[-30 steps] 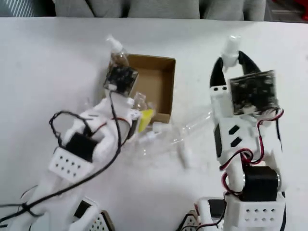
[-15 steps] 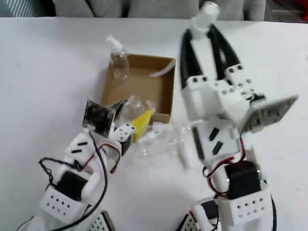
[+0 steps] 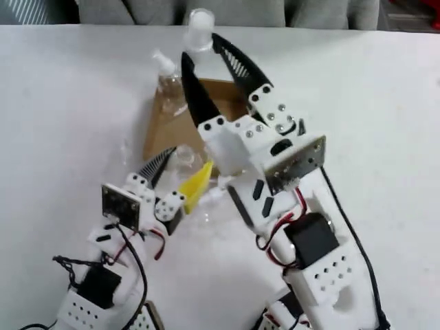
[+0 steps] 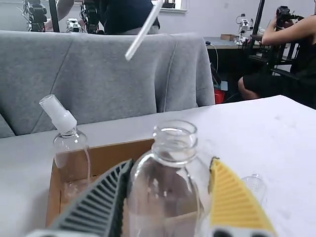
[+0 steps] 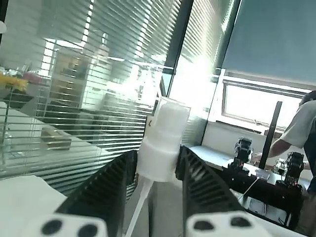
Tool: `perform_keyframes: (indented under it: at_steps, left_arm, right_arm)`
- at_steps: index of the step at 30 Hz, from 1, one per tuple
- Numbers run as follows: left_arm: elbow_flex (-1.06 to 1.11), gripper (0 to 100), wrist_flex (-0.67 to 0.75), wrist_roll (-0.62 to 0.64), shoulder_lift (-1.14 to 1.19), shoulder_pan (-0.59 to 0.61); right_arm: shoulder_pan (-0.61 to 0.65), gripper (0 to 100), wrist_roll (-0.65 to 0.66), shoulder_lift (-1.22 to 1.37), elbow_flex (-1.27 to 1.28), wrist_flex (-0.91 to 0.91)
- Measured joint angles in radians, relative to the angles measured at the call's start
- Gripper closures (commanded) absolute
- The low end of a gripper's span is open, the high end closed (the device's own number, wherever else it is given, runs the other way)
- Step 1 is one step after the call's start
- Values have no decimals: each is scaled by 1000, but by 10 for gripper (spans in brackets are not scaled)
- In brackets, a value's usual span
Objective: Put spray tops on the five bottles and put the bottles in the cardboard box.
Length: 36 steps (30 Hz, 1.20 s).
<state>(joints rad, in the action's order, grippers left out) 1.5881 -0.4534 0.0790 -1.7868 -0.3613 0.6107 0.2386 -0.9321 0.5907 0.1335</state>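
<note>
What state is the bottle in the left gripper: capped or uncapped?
Uncapped: the bottle in the left gripper shows a bare, open neck with nothing fitted.

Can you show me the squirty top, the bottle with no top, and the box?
spray top (image 5: 163, 143), right wrist view, on its white body.
open bottle (image 4: 175, 143), left wrist view, on its neck.
cardboard box (image 4: 106, 155), left wrist view, on its brown wall.
</note>
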Motion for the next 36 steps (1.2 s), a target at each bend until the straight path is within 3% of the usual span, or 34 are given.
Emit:
perform_keyframes:
  at_steps: [8, 36]
  left_arm:
    - [40, 980, 0, 0, -17, 2]
    - [41, 980, 0, 0, -17, 0]
  right_arm:
    - [-2, 982, 0, -68, 2, 209]
    - [5, 981, 9, -180, 138, 153]
